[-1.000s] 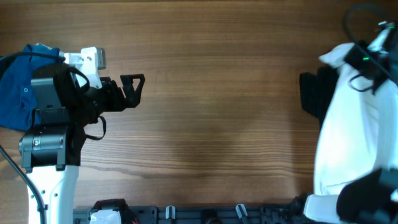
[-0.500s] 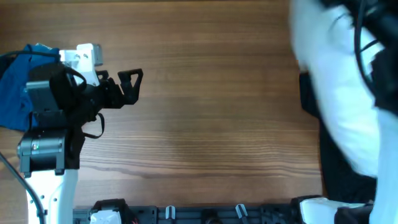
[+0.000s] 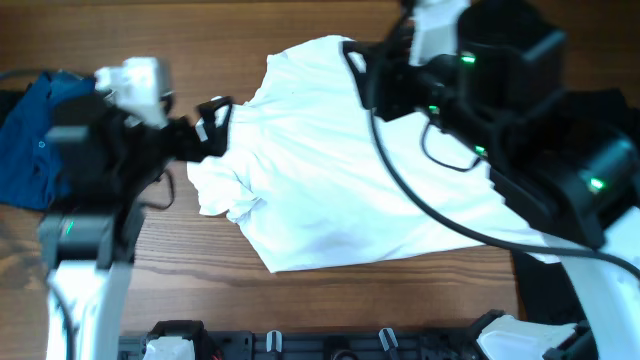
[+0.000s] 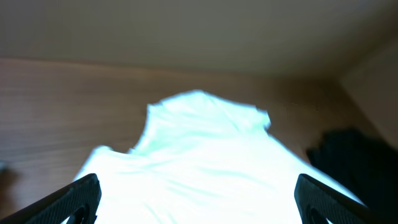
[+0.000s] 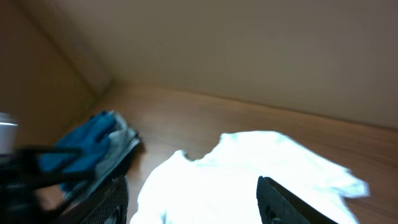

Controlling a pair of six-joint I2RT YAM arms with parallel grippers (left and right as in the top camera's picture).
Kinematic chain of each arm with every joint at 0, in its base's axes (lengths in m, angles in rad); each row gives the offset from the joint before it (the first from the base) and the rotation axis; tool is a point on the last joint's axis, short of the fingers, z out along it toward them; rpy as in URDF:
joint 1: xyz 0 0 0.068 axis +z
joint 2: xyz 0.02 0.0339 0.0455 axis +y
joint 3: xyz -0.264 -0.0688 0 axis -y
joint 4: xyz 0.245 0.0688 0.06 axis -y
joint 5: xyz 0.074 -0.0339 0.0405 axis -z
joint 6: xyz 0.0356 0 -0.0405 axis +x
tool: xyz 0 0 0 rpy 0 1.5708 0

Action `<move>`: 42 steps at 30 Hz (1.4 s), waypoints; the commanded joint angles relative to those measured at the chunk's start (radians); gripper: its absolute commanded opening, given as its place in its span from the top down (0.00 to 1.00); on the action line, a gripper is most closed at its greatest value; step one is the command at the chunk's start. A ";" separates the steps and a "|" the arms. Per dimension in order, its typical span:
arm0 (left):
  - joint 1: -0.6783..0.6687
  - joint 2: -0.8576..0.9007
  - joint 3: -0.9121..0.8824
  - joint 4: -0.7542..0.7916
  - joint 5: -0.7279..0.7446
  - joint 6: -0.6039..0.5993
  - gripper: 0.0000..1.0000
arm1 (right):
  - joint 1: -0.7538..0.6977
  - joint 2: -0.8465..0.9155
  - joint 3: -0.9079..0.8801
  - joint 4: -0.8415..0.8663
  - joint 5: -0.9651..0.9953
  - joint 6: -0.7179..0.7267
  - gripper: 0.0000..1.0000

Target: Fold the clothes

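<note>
The clothes are a white T-shirt (image 3: 330, 190) lying rumpled across the middle of the wooden table, plain white face up. The shirt also fills the lower left wrist view (image 4: 199, 149) and the lower right wrist view (image 5: 249, 168). My left gripper (image 3: 212, 118) is open at the shirt's left edge, and its fingers (image 4: 81, 196) hover well above the cloth with nothing between them. My right gripper (image 3: 362, 75) hovers over the shirt's far edge. Its fingers (image 5: 280, 199) stand wide apart with the shirt below and nothing between them.
A blue garment (image 3: 25, 140) lies at the table's left edge behind the left arm, and it also shows in the right wrist view (image 5: 93, 140). Dark cloth (image 3: 605, 110) lies at the right edge under the right arm, and shows in the left wrist view (image 4: 348, 152).
The right arm has swung the shirt from the right edge over to the table's middle, and its jaws have opened. The shirt now lies spread out. The left arm has barely moved.
</note>
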 commanded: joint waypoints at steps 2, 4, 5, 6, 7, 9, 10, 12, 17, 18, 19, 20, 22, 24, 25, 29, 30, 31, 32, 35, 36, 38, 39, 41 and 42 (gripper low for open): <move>-0.131 0.364 0.012 0.160 -0.111 0.101 0.08 | -0.035 -0.022 0.016 -0.071 0.050 0.047 0.34; -0.146 0.579 0.012 0.331 -0.111 0.103 0.05 | -0.043 -0.022 0.016 -0.128 0.064 0.047 0.30; -0.147 0.667 0.012 0.409 -0.112 0.103 0.04 | -0.043 -0.022 0.016 -0.148 0.083 0.050 0.28; -0.146 0.724 0.012 0.461 -0.112 0.103 0.05 | -0.043 -0.022 0.016 -0.170 0.109 0.073 0.28; -0.146 0.798 0.012 0.535 -0.112 0.104 0.04 | -0.043 -0.023 0.016 -0.195 0.126 0.101 0.27; -0.146 0.927 0.012 0.683 -0.112 0.132 0.10 | -0.043 -0.022 0.016 -0.229 0.129 0.130 0.26; -0.146 0.999 0.012 0.760 -0.112 0.142 0.13 | -0.043 -0.022 0.016 -0.239 0.131 0.130 0.25; -0.146 1.067 0.012 0.811 -0.112 0.141 0.20 | -0.043 -0.019 0.014 -0.257 0.145 0.132 0.24; -0.140 1.126 0.012 0.782 -0.178 0.142 0.57 | -0.043 -0.006 -0.032 -0.286 0.208 0.156 0.24; -0.129 1.128 0.012 0.770 -0.200 0.142 0.70 | -0.043 0.001 -0.037 -0.302 0.261 0.167 0.23; -0.116 1.129 0.012 0.767 -0.214 0.142 0.81 | -0.043 0.008 -0.038 -0.316 0.298 0.186 0.23; -0.087 1.128 0.012 0.766 -0.227 0.141 0.96 | -0.043 0.023 -0.038 -0.336 0.332 0.204 0.23; 0.023 1.096 0.016 0.768 -0.282 0.063 0.96 | -0.045 0.055 -0.041 -0.350 0.334 0.218 0.23; 0.137 1.059 0.027 0.768 -0.284 -0.026 0.96 | -0.081 0.087 -0.050 -0.357 0.333 0.249 0.23; 0.211 1.034 0.034 0.768 -0.278 -0.089 0.96 | -0.112 0.109 -0.050 -0.364 0.307 0.259 0.23; 0.398 0.933 0.060 0.763 -0.054 -0.125 0.96 | -0.248 0.216 -0.050 -0.357 0.155 0.240 0.24; 0.407 0.904 0.060 0.747 -0.055 -0.117 0.96 | -0.296 0.270 -0.050 -0.351 0.085 0.184 0.24; 0.407 0.885 0.060 0.737 -0.054 -0.117 0.95 | -0.319 0.307 -0.050 -0.354 0.046 0.166 0.24; 0.406 0.866 0.060 0.728 -0.054 -0.117 0.92 | -0.346 0.357 -0.050 -0.360 0.014 0.146 0.24; 0.392 0.755 0.060 0.673 -0.054 -0.117 0.65 | -0.426 0.551 -0.050 -0.378 0.013 0.147 0.27; 0.387 0.717 0.060 0.651 -0.054 -0.117 0.60 | -0.450 0.603 -0.050 -0.384 0.003 0.135 0.27; 0.377 0.655 0.060 0.598 -0.053 -0.117 0.52 | -0.493 0.700 -0.050 -0.392 -0.053 0.067 0.31; 0.367 0.621 0.060 0.560 -0.053 -0.117 0.48 | -0.516 0.745 -0.050 -0.395 -0.076 0.027 0.32; 0.337 0.540 0.060 0.453 -0.053 -0.109 0.38 | -0.558 0.832 -0.050 -0.387 -0.075 -0.058 0.32; 0.318 0.502 0.060 0.396 -0.053 -0.109 0.34 | -0.575 0.861 -0.050 -0.378 -0.075 -0.118 0.31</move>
